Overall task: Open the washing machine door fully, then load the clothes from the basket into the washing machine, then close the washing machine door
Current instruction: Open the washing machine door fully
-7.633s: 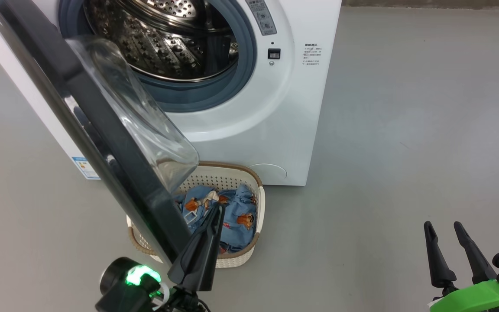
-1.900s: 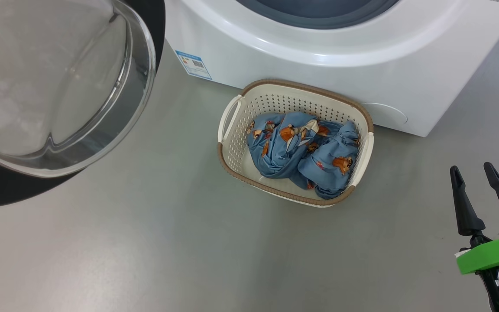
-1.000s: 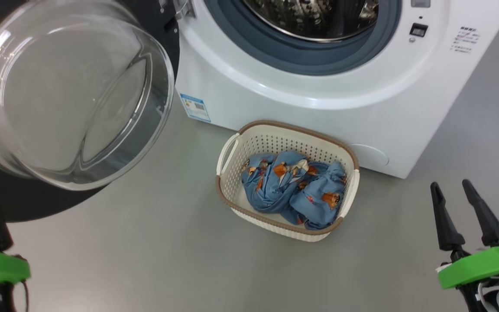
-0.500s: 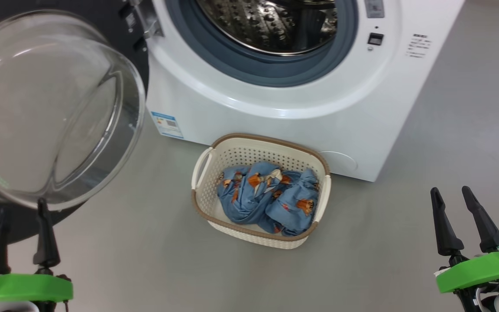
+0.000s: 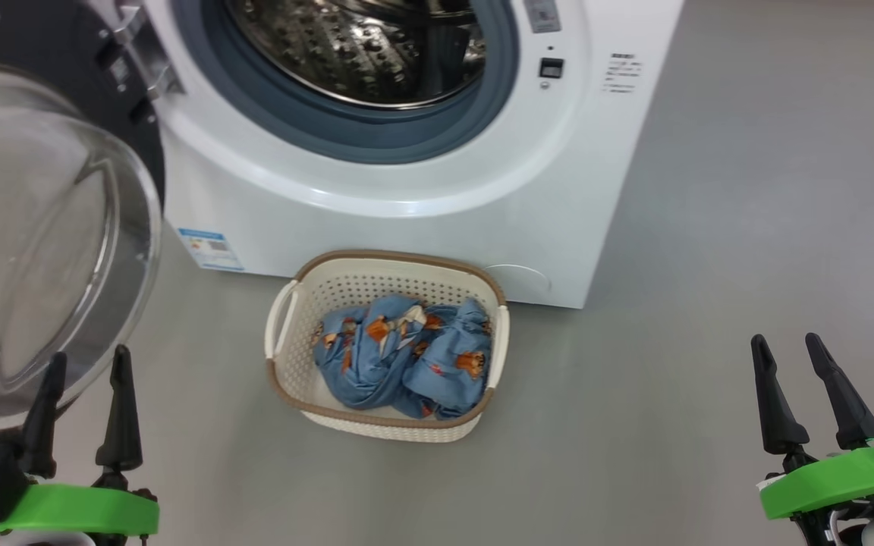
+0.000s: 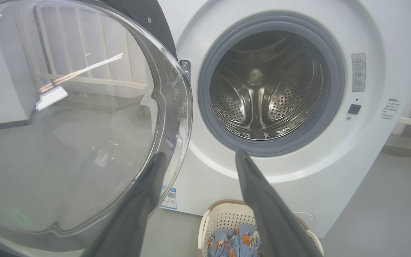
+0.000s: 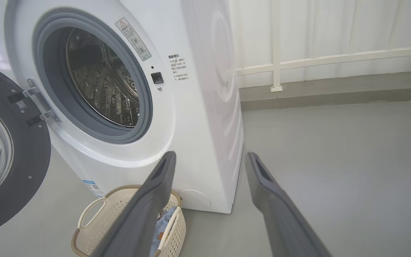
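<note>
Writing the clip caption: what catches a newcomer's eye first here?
The washing machine door stands wide open at the left, its glass bowl looming large beside the washing machine and its exposed steel drum. On the floor before it sits the basket holding the blue bear-print clothes. The left tool and right tool hang open, empty, at the lower corners.

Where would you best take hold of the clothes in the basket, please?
Pinch the raised, bunched fold at the top of the clothes, coming straight down from above: the basket walls enclose the bundle on all sides, so only the open top gives access.
</note>
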Motion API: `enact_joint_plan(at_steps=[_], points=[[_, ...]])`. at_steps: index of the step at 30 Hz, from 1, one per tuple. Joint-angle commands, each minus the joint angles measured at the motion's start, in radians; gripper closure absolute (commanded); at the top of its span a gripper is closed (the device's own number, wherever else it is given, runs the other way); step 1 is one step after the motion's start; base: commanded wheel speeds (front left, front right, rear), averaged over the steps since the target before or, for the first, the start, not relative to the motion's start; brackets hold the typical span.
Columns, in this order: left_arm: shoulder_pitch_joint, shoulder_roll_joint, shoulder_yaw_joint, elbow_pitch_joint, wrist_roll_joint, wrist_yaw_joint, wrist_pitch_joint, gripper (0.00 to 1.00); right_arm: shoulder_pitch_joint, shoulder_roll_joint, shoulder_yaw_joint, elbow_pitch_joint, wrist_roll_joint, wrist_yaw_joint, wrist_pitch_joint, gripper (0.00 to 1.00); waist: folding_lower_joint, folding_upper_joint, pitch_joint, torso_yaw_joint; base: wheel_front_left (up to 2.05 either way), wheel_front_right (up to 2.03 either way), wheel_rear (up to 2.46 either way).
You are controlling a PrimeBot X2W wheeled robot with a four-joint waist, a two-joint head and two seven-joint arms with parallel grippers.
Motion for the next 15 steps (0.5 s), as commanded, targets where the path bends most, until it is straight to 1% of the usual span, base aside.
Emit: enact_joint_plan(at_steps=[1, 10, 11, 15], points=[[-0.007, 0.035, 0.027, -0.032, -0.005, 0.002, -0.006, 0.0, 0.002, -0.01, 0.012, -0.027, 0.006, 0.006, -0.009, 0.0, 0.0, 0.0, -0.003, -0.037, 0.0, 0.0, 0.0], [0.004, 0.048, -0.009, -0.04, -0.022, 0.002, -0.006, 0.0, 0.001, 0.005, 0.011, -0.029, 0.006, 0.006, -0.009, 0.0, 0.0, 0.0, -0.004, -0.129, 0.0, 0.0, 0.0], [0.006, 0.051, -0.015, -0.042, -0.024, 0.002, -0.006, 0.0, 0.003, 0.007, 0.01, -0.029, 0.006, 0.006, -0.009, 0.0, 0.0, 0.0, -0.007, -0.147, 0.0, 0.0, 0.0], [0.009, 0.055, -0.025, -0.049, -0.024, 0.002, -0.006, 0.0, 0.008, 0.009, 0.01, -0.03, 0.006, 0.006, -0.009, 0.0, 0.0, 0.0, -0.01, -0.175, 0.0, 0.0, 0.0]])
